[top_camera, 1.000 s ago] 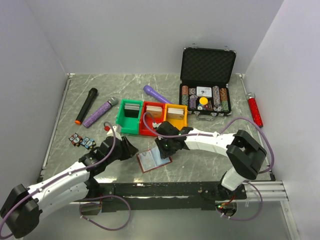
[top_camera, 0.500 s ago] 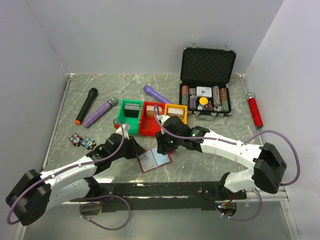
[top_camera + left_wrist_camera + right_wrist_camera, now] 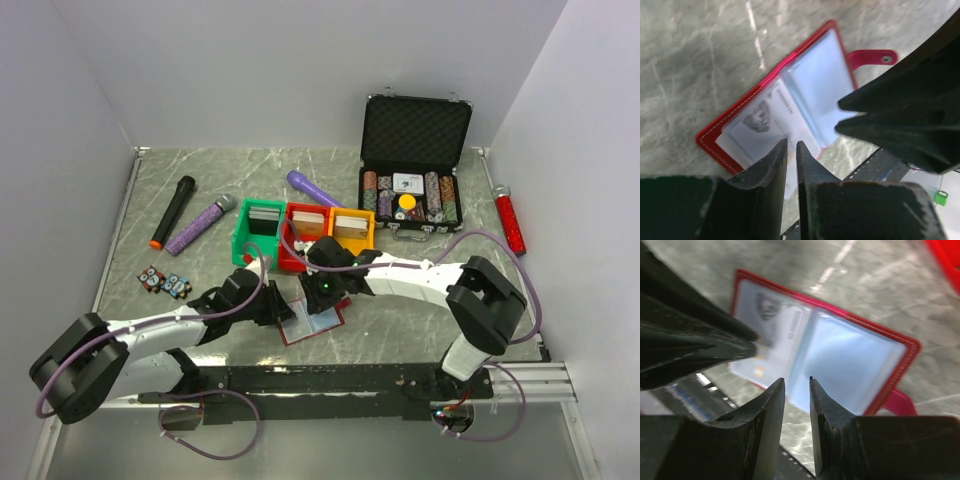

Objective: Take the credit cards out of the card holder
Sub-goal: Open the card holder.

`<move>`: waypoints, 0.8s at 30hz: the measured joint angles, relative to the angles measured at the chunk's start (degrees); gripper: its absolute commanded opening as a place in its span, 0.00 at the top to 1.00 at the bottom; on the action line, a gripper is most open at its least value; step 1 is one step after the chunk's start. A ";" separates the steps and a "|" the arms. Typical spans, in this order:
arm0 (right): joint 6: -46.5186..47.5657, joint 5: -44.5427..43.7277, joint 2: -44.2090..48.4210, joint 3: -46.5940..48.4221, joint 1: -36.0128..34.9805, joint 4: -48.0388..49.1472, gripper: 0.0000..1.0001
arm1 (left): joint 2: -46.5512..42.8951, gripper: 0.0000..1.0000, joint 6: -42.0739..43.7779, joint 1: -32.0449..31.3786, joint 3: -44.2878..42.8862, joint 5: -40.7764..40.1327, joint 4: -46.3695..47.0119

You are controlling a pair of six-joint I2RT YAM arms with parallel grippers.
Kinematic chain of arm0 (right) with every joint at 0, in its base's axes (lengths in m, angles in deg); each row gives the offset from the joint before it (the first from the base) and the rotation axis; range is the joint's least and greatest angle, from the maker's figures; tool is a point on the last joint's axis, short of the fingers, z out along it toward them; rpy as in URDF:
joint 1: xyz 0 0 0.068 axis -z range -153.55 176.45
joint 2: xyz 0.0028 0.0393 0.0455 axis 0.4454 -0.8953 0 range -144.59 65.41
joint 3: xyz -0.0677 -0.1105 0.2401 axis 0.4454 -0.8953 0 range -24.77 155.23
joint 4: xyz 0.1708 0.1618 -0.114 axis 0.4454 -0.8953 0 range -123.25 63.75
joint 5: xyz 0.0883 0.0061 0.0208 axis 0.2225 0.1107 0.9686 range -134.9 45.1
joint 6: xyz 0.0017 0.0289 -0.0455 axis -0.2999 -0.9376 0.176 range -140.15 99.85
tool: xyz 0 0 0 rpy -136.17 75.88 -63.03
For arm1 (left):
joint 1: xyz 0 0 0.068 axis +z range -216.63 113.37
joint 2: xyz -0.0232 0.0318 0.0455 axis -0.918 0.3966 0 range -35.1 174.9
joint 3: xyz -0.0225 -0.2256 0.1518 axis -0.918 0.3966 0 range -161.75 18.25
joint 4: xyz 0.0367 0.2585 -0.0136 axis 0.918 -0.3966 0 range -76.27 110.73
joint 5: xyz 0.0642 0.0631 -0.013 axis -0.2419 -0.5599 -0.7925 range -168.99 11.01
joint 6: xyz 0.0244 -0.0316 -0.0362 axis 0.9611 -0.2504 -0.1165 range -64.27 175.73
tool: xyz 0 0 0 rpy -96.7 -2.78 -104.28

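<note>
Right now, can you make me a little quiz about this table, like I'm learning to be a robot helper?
1. True or false: the card holder lies open on the table.
2. Which bin stands in the middle of the row? A the green bin, B the red bin, C the yellow bin.
3. What picture is on the card tucked in the card holder?
Key: 1 true; 2 B; 3 a person's face.

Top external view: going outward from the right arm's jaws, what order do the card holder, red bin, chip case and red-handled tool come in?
1. card holder, directly beneath, near edge.
2. red bin, just behind.
3. chip case, back right.
4. red-handled tool, far right.
</note>
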 measured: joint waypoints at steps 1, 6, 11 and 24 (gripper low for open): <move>0.11 -0.63 -0.20 -0.22 0.07 -0.04 0.66 | 0.68 0.83 0.00 -0.07 0.00 -0.11 -0.04; 0.28 -2.67 -0.26 -2.95 0.15 0.02 0.66 | 2.54 0.85 -0.04 -0.17 0.00 -1.49 -0.85; -0.20 -2.82 -0.02 -4.52 0.42 1.40 0.66 | 3.87 0.87 -0.09 -0.22 -0.76 -2.80 -0.83; -1.60 -2.21 4.20 -10.40 1.25 6.25 0.66 | 5.03 0.84 -0.02 -0.24 -2.08 -7.30 -1.27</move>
